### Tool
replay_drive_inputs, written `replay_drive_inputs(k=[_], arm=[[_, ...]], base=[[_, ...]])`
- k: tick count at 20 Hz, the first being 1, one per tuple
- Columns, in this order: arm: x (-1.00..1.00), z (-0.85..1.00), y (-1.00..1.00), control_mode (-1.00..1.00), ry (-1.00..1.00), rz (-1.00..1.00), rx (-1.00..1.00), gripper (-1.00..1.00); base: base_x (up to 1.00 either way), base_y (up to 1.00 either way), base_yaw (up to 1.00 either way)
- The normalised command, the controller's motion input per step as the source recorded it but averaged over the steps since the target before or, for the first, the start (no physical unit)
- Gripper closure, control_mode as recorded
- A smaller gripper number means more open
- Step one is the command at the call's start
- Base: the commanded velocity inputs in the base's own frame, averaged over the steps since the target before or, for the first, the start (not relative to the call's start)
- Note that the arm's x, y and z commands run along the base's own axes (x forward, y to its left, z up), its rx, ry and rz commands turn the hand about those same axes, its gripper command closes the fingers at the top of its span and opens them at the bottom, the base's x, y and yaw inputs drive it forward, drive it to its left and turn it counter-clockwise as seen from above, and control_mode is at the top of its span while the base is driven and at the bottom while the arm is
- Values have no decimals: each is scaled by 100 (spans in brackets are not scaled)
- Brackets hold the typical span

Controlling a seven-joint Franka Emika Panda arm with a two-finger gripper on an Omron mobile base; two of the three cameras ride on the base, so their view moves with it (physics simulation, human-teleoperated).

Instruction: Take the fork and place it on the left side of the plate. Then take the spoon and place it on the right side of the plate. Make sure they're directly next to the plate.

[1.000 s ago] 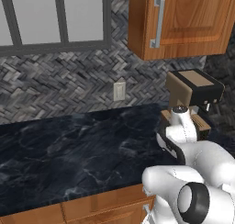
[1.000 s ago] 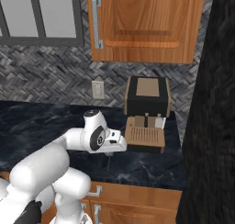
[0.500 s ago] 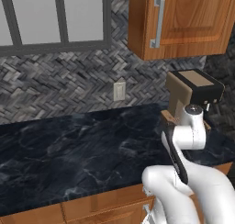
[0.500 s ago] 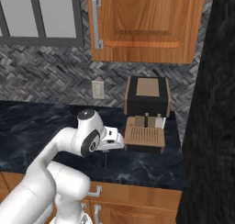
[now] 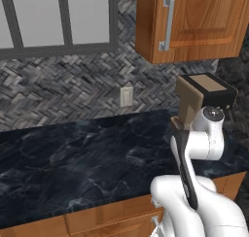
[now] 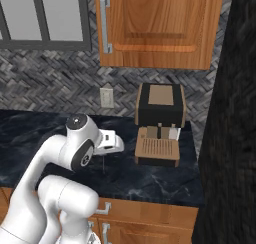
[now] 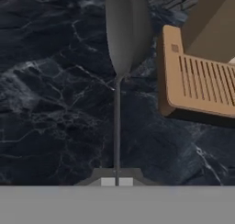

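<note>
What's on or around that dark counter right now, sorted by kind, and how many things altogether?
Cutlery: 1, the spoon held in the robot's shut jaws.
Appliances: 1, the coffee machine.
Wall fittings: 1, the outlet.
Cabinet handles: at least 3, on the upper and lower cabinets.
Windows: 1, the window.
Total: at least 7

Both base views look forward and down from behind the arm, sharing the counter (image 5: 73,158) and coffee machine (image 6: 160,123); the hand view looks closely down along the gripper (image 7: 116,182).
</note>
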Motion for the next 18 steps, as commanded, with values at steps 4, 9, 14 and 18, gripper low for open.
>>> replay_drive_inputs(k=[4,9,14,18], arm=[[-5,52,31,-100,-23,7,-4,100],[0,53,27,-100,-20,7,-1,100],[-22,31,25,-100,-14,5,0,100],[-35,1,17,-100,-13,1,-4,100]], base=[[0,0,0],[0,0,0],[0,0,0],[0,0,0]])
